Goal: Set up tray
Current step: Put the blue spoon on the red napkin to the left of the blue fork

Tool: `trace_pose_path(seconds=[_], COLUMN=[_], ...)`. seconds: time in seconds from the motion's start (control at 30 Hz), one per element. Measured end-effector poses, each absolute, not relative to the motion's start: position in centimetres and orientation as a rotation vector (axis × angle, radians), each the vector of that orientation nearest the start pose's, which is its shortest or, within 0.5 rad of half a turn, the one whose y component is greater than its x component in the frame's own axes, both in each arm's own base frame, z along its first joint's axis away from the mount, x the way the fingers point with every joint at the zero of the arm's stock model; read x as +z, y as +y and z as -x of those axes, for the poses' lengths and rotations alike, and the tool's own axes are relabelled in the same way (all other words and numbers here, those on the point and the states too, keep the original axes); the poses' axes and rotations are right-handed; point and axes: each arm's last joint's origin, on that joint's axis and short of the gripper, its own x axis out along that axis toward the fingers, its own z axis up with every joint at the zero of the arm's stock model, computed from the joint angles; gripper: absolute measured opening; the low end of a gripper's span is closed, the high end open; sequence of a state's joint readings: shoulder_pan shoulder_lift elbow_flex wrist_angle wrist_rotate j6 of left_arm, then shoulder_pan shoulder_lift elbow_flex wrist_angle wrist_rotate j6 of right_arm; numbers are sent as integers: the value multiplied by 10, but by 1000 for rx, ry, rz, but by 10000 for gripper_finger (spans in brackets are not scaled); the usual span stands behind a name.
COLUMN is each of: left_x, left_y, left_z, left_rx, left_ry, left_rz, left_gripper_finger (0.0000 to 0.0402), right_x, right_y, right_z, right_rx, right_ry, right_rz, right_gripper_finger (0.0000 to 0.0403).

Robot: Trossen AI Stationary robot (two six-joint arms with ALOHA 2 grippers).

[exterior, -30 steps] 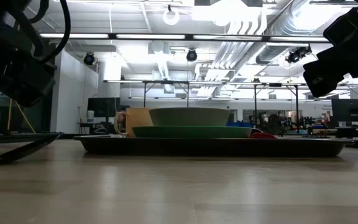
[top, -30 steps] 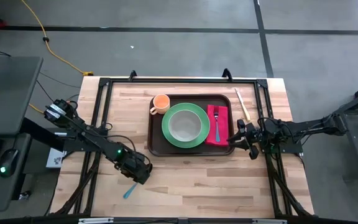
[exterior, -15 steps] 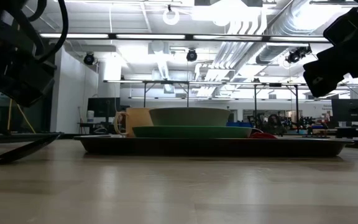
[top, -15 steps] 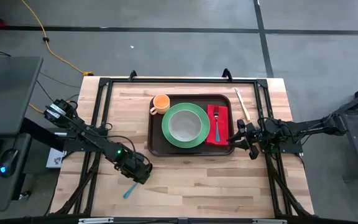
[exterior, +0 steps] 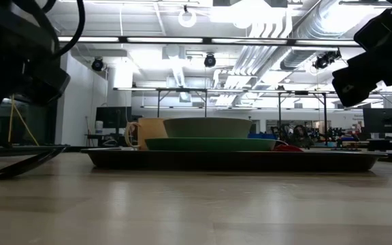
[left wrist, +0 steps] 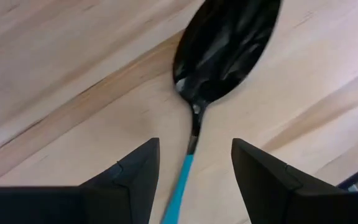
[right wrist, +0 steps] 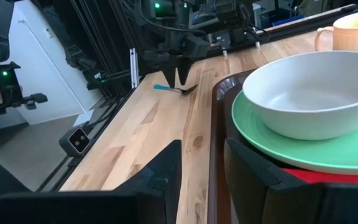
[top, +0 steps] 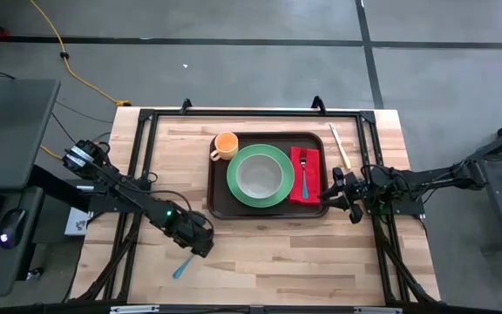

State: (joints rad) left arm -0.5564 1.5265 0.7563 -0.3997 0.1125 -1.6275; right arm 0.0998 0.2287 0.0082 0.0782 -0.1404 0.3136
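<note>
1. Shifted a little in the last second: the left gripper [top: 200,246], hanging over the bare wood near the front left of the table. Seen level with the table, its dark bulk at the left edge now sits a bit higher than before.
2. Jaws partly open and empty in the left wrist view, straddling the spoon [left wrist: 225,43], whose blue handle runs between the two fingers [left wrist: 135,168]. Not yet touching it, as far as can be told.
3. Unmoved over the same second: the spoon [top: 181,265] itself, flat on the table, well apart from the tray [top: 219,187].
4. Also unchanged: the tray at the middle of the table toward the back, carrying the green plate [top: 234,179] with the bowl [top: 260,174] on it, the orange cup [top: 226,144] in the back left corner, and the red napkin [top: 296,190] with the fork [top: 304,174] on top.
5. Waiting just beside the tray's right edge: the right gripper [top: 328,194], jaws partly parted with nothing between them.
6. Likely meaning: most of the setting done, spoon probably the next piece. Small adjustment reads as lining up for a grasp on the thin handle, which lies low on the wood and could slip.
</note>
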Motion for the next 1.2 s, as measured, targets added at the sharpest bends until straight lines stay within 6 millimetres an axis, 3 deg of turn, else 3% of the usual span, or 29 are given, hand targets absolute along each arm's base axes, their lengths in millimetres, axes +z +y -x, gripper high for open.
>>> trace_pose_path(seconds=[0.23,0.73,1.2], left_x=[145,142,140], left_y=[-143,-160,-160], left_z=[-223,-251,-251], left_rx=[511,645,703], left_ry=[1319,1437,1439], left_rz=[1131,961,995], left_gripper_finger=[230,230,227], right_x=[153,151,151], right_y=[15,16,16], right_z=[-109,-109,-109], right_rx=[218,232,235], right_ry=[193,219,222], right_rz=[-315,-316,-317], right_gripper_finger=[99,99,99])
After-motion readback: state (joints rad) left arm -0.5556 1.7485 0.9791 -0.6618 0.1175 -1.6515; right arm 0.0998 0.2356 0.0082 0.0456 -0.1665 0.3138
